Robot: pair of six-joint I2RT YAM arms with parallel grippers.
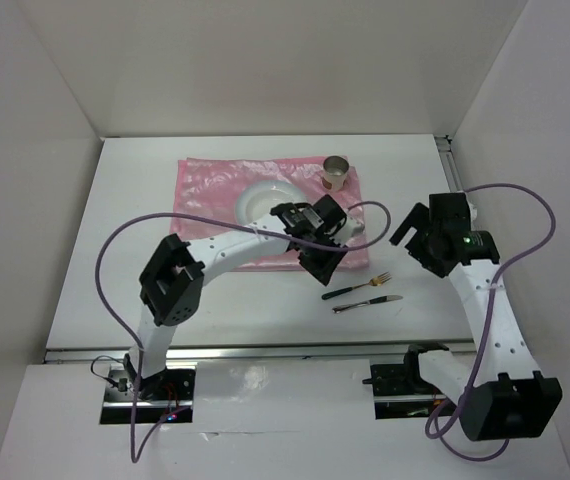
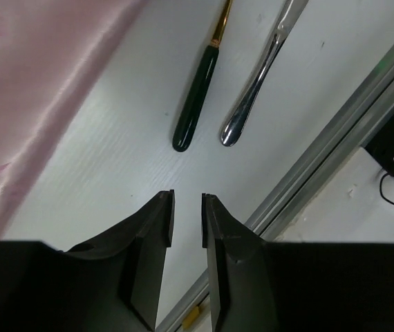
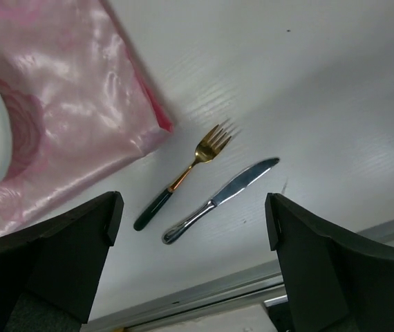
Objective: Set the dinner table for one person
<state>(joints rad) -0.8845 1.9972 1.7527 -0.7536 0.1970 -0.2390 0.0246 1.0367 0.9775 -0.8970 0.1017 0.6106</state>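
Observation:
The white dinner table carries a pink cloth with a white plate on it and a metal cup at its far right corner. A gold fork with a dark handle and a silver knife lie side by side in front of the cloth's near corner. My left gripper hovers over that near corner, just left of the fork, its jaws a narrow gap apart and empty. My right gripper hangs right of the cutlery, wide open and empty.
A metal rail runs along the table's near edge, close to the knife handle and the fork handle. White walls enclose the table on three sides. Purple cables loop from both arms.

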